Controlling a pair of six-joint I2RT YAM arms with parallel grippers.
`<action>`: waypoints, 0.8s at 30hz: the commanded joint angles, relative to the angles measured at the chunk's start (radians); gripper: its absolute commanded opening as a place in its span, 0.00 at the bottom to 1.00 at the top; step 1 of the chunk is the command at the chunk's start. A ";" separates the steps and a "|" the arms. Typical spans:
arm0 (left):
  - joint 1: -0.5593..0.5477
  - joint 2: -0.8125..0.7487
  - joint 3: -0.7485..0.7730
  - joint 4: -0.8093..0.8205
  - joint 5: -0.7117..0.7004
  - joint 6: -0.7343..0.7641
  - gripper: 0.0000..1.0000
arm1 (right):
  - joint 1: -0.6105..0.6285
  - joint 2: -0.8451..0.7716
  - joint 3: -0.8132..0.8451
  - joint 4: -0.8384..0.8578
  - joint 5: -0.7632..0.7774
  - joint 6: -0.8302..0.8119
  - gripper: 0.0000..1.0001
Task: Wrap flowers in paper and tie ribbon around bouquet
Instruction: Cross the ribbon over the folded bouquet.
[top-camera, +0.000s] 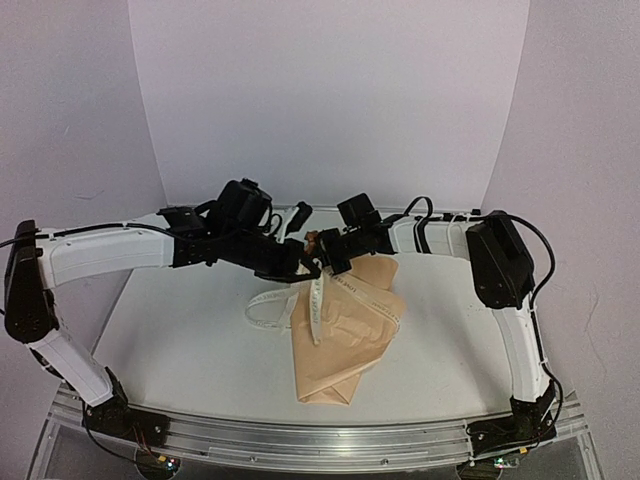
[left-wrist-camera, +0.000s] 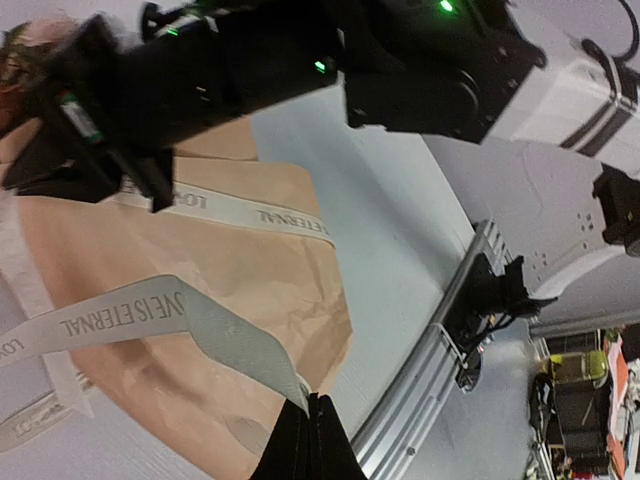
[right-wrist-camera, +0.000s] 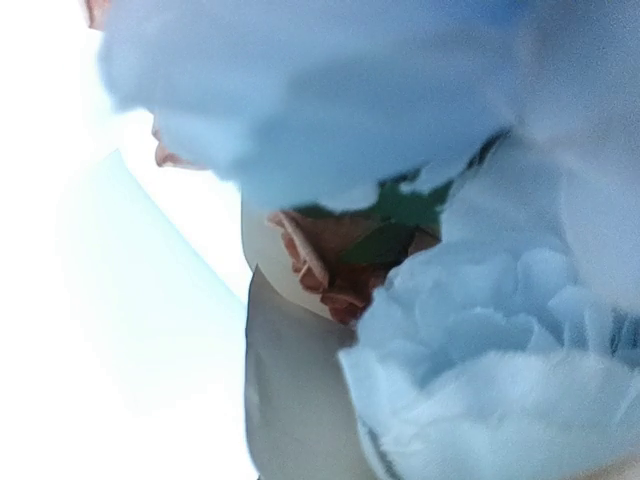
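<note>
2 grippers, 1 bouquet, 1 ribbon, listed as found.

Bouquet (top-camera: 345, 330): lies flat at centre of table (top-camera: 180, 350), narrow end toward near edge, wide end away. Paper (left-wrist-camera: 255, 280): tan, creased, rolled round the stems. Wrapping step judged done. Flowers (right-wrist-camera: 300, 90): pale-blue heads fill right wrist view, blurred, with 1 pink head and a green leaf between. Hardly visible from above, hidden under the grippers.

Ribbon (left-wrist-camera: 150, 312): cream, lettered. Crosses paper in 2 strands in left wrist view. From above, hangs in 1 slack loop off left side of bouquet, with 1 strand down its middle. No knot or bow visible.

Left gripper (left-wrist-camera: 312, 428): fingers pressed together, pinching 1 ribbon end at the tips, over the paper.

Right gripper (top-camera: 333, 262): at wide end of bouquet, just beside left gripper. Fingers open. None visible in own camera, so cannot tell whether on ribbon, stems or paper.

Step in hand: tying, early stage. Ribbon laid round, not yet cinched.

Next move calls for: passing held end across or under the other strand, keeping that strand taut, not dragging the light bouquet, keeping slack loop clear of fingers. Likely risk: smooth ribbon slipping from the pinch.
</note>
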 joint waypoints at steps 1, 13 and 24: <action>-0.032 0.021 0.094 0.034 0.170 0.055 0.00 | -0.003 0.033 0.096 -0.035 0.015 -0.033 0.00; -0.062 0.213 0.203 0.101 0.172 0.070 0.00 | -0.021 0.082 0.263 -0.173 -0.104 -0.080 0.01; -0.058 0.260 0.121 0.324 0.050 -0.006 0.00 | -0.065 -0.098 0.037 -0.134 -0.199 -0.190 0.50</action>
